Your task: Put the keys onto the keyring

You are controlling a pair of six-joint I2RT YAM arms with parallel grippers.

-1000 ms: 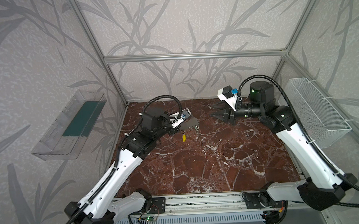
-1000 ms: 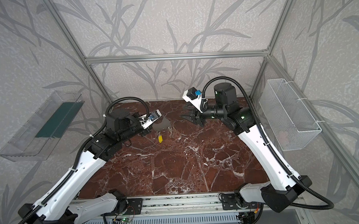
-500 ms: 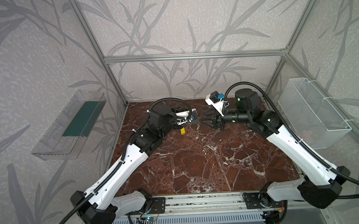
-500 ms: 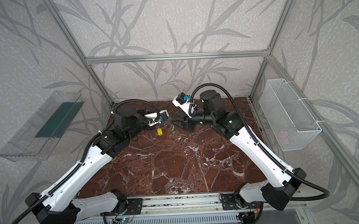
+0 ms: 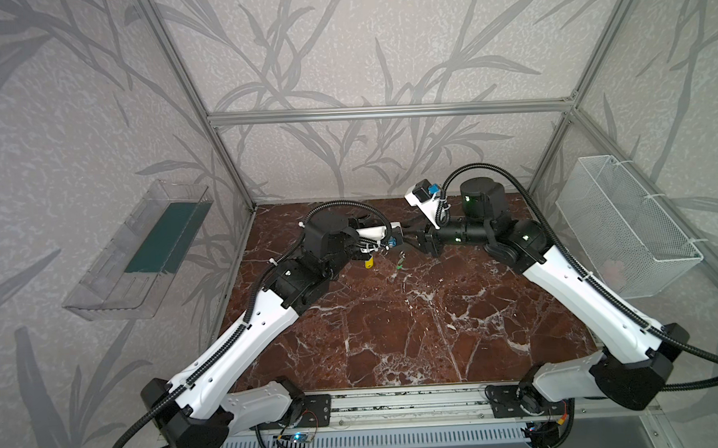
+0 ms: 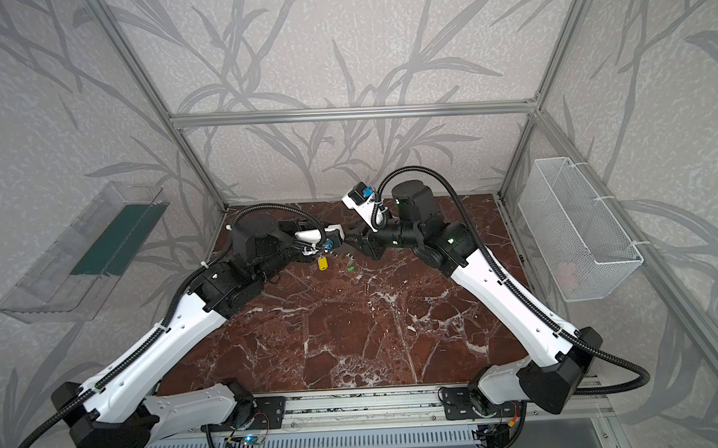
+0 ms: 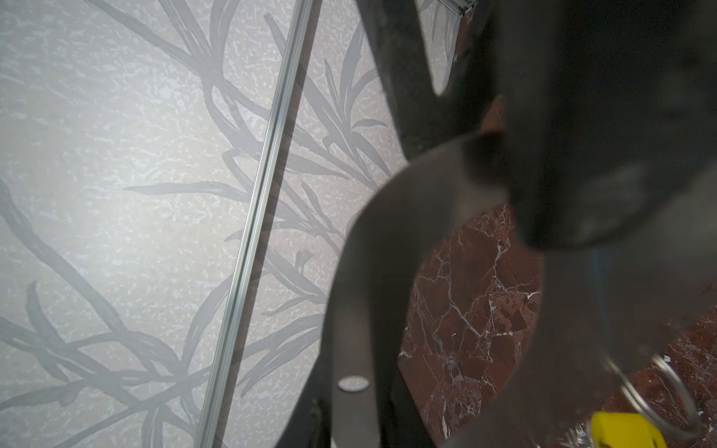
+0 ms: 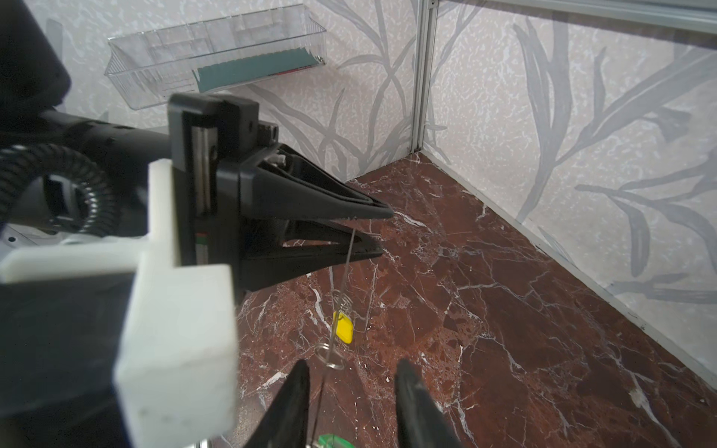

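Over the back of the table, my left gripper (image 5: 397, 236) (image 8: 382, 232) is shut on the keyring (image 7: 368, 271), a grey plate with an oval cutout. In the right wrist view the keyring (image 8: 349, 256) shows only as a thin edge. A key with a yellow tag (image 5: 368, 263) (image 8: 344, 329) (image 7: 624, 430) hangs from it by a wire ring (image 8: 329, 355). My right gripper (image 5: 412, 239) (image 8: 350, 364) faces the left one tip to tip, fingers apart. The green tag (image 5: 400, 265) (image 8: 329, 440) shows low between those fingers. Whether they touch it is unclear.
The red marble table (image 5: 395, 335) stretches toward the front. A clear plastic bin (image 5: 142, 251) hangs on the left wall and a white wire basket (image 5: 624, 226) on the right wall. The back wall and its aluminium frame post (image 8: 425, 77) stand close behind both grippers.
Both arms swung in toward the middle and the grippers now meet tip to tip. The yellow tag rose slightly with the left gripper. The right fingers have narrowed a little.
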